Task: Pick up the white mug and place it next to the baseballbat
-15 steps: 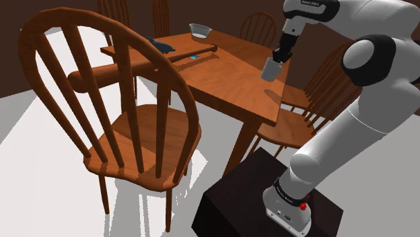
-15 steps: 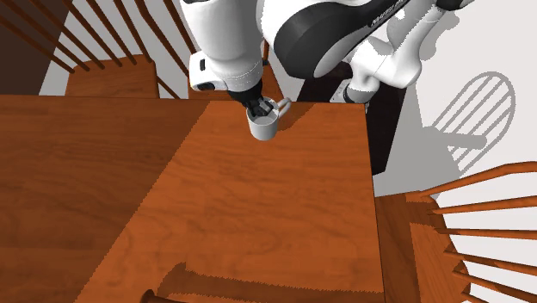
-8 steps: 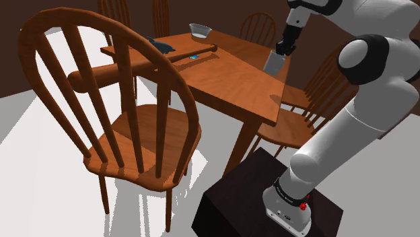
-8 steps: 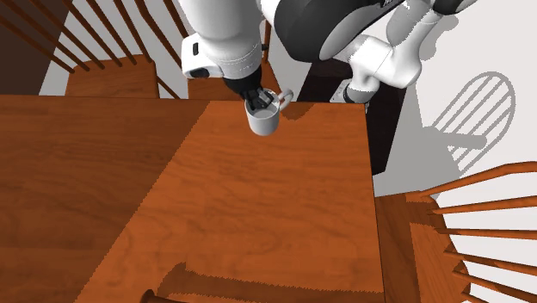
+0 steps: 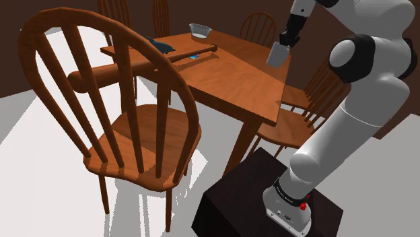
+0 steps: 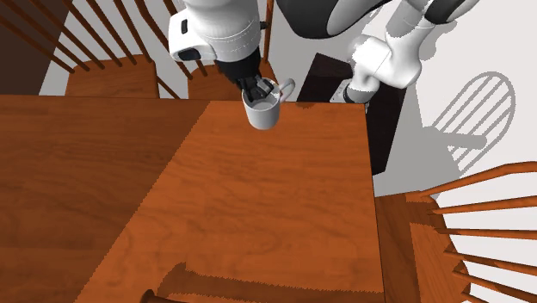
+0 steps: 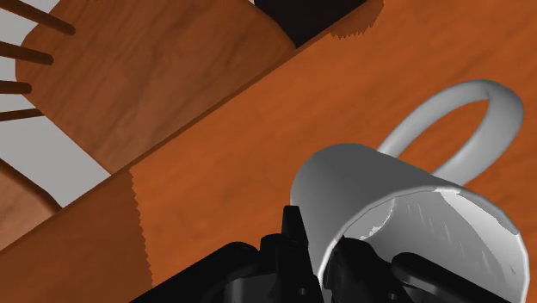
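Gripper point(image 6: 256, 89) pinches the white mug point(image 6: 263, 114) by its rim, mouth up, slightly tilted, above the table point(image 6: 258, 215).

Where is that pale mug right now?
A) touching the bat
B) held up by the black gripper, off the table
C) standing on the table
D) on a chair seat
B: the gripper clasps the mug by its rim, tilted and clear of the table.

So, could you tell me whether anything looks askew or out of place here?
Only the grey-white mug: the gripper holds it by the rim over the table, near its edge, hanging tilted rather than upright.
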